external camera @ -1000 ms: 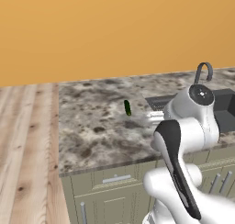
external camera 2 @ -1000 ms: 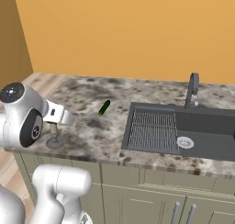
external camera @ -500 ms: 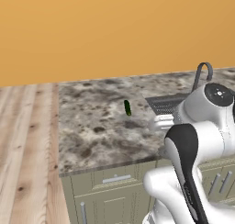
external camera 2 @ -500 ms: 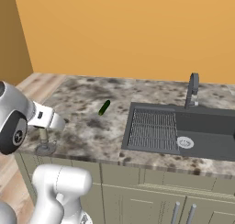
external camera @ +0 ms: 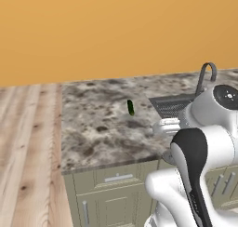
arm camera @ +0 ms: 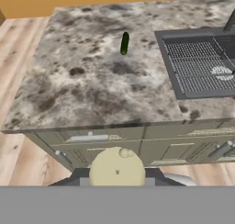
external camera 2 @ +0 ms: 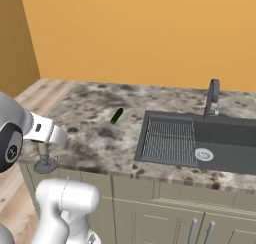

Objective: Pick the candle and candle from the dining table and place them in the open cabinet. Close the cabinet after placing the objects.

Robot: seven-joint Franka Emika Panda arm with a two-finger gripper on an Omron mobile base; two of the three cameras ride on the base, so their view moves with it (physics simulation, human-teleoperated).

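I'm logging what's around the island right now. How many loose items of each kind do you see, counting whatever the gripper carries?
Candle on a grey holder, shut in the gripper: 1
Small dark green object lying on the dining table: 1
Total: 2

A plain, flat orange wall (external camera: 93, 30) stands behind the work area. Light wood-plank flooring (external camera: 25, 147) runs along the left side. A darker brown wall section (external camera 2: 17, 43) adjoins the orange wall at the left corner.
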